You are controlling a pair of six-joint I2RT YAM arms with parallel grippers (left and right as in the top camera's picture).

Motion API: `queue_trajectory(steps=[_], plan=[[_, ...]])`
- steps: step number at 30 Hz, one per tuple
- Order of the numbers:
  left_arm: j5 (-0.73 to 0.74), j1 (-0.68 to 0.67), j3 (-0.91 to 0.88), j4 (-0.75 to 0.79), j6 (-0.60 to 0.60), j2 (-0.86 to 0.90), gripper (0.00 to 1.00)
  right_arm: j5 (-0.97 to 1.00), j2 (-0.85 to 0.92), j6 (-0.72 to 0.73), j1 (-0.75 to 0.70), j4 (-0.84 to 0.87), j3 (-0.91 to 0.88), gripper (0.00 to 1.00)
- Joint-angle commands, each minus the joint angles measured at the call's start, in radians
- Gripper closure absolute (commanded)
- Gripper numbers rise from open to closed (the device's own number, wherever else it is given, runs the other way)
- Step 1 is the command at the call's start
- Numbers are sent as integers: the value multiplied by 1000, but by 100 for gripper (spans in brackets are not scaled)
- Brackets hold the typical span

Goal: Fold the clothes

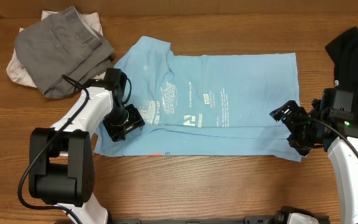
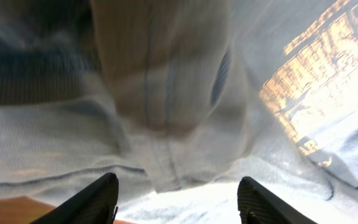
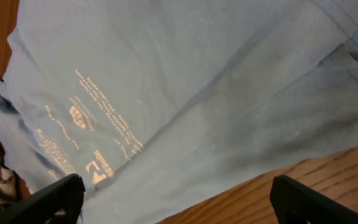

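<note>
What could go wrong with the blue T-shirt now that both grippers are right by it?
1. The left gripper sits in bunched cloth of the light blue cotton T-shirt. It might pinch a lump, and the fold would come out crooked.
2. The right gripper is open over the shirt's thin edge. It could catch only one layer, or miss it.
3. The right arm is close to the black garment, which might get dragged along.
</note>
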Motion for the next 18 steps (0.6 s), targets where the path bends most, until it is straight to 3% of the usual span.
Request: queue_trajectory(steps=[1, 18], plan=[[-14, -7, 21, 18, 14, 23, 38, 6, -9, -3, 6, 6, -5, 0], [5, -7, 21, 52, 4, 34, 45, 6, -9, -3, 6, 6, -5, 0]])
